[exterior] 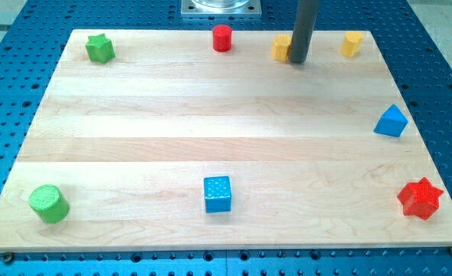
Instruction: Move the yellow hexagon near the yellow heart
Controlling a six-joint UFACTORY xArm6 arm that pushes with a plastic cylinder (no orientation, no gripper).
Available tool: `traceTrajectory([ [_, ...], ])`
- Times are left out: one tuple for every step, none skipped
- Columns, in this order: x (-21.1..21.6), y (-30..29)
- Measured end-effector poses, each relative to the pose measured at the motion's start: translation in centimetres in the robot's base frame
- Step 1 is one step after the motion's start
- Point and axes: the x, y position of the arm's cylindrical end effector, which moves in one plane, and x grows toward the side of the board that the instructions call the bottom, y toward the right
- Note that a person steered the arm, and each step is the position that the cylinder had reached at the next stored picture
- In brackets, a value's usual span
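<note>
Two yellow blocks sit near the board's top edge. One yellow block (280, 47) is just right of centre, and the rod hides its right side. The other yellow block (352, 44) sits near the top right corner and looks six-sided. I cannot tell for sure which is the hexagon and which is the heart. My tip (296, 61) is down on the board against the right side of the centre yellow block, between the two yellow blocks and about 70 pixels left of the right one.
A red cylinder (222, 37) and a green star (99, 48) lie along the top edge. A blue triangle (392, 122) and a red star (420, 198) are at the right edge. A blue cube (217, 193) and a green cylinder (49, 204) sit near the bottom.
</note>
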Motion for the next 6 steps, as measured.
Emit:
traceTrajectory([
  [0.9, -0.4],
  [3.2, -3.1],
  [1.9, -8.4],
  [-0.2, -8.5],
  [-2.6, -6.6],
  [-3.7, -2.2],
])
